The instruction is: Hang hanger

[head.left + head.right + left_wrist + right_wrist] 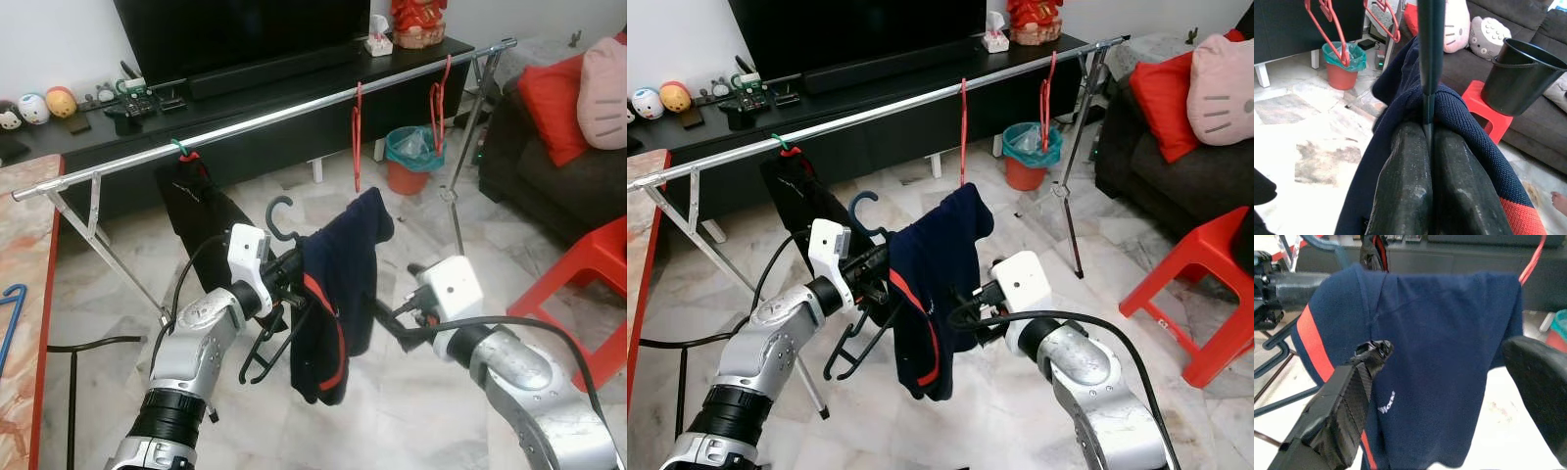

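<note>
A dark hanger (281, 211) carries a navy garment with a red stripe (338, 284). My left gripper (287, 270) is shut on the hanger just below its hook; in the left wrist view the fingers (1405, 176) pinch the hanger's stem (1429, 54) with the garment (1462, 115) draped around it. My right gripper (390, 319) is open, right of the garment. In the right wrist view its two fingers (1354, 391) are spread wide in front of the cloth (1440, 328). The silver rail (265, 119) runs across behind, higher than the hanger.
On the rail hang two red hangers (357, 137) and a black garment on a green hanger (196, 211). A teal-lined orange bin (411, 159) stands behind. A red stool (588, 274) and sofa are at right; a table edge with a blue hanger (10, 313) is at left.
</note>
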Controlling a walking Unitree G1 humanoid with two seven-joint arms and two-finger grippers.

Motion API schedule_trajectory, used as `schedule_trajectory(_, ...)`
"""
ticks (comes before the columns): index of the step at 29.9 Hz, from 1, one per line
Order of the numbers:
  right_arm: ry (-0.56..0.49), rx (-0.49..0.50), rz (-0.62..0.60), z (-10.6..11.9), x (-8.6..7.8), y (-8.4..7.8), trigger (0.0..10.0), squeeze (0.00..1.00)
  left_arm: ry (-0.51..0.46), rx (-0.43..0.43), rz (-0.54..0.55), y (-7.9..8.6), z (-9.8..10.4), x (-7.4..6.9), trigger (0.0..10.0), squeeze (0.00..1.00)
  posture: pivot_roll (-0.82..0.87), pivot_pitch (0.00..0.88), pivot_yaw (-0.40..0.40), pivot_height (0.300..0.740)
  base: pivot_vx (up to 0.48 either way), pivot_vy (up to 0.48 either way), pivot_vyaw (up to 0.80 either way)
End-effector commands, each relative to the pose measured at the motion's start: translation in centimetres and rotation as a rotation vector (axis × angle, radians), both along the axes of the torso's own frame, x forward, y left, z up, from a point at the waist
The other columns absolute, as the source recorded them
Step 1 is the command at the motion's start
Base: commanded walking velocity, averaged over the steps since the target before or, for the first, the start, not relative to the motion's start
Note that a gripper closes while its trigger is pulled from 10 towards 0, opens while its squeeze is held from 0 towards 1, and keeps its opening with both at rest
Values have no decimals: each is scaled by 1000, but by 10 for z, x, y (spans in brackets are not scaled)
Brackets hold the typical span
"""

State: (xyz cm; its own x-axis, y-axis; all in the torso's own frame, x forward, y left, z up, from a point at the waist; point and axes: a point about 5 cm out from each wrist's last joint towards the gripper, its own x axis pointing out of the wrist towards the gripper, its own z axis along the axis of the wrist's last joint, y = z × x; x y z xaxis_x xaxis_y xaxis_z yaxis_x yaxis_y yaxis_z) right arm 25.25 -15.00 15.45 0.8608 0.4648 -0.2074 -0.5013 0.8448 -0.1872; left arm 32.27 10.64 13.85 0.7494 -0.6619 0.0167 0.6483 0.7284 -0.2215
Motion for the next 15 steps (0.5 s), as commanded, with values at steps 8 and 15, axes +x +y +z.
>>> schedule_trajectory(8, -67, -69, 212, 1, -10, -11, 10000, 0, -14, 82, -205, 5, -1, -15, 10000, 0, -77, 30, 79, 740, 0, 0, 0)
schedule_trajectory(15, -6, -95, 395, -5, -23, -26, 10000, 0, 9, 181, -376, 11, -9, -27, 10000, 0, -80, 21, 80, 740, 0, 0, 0)
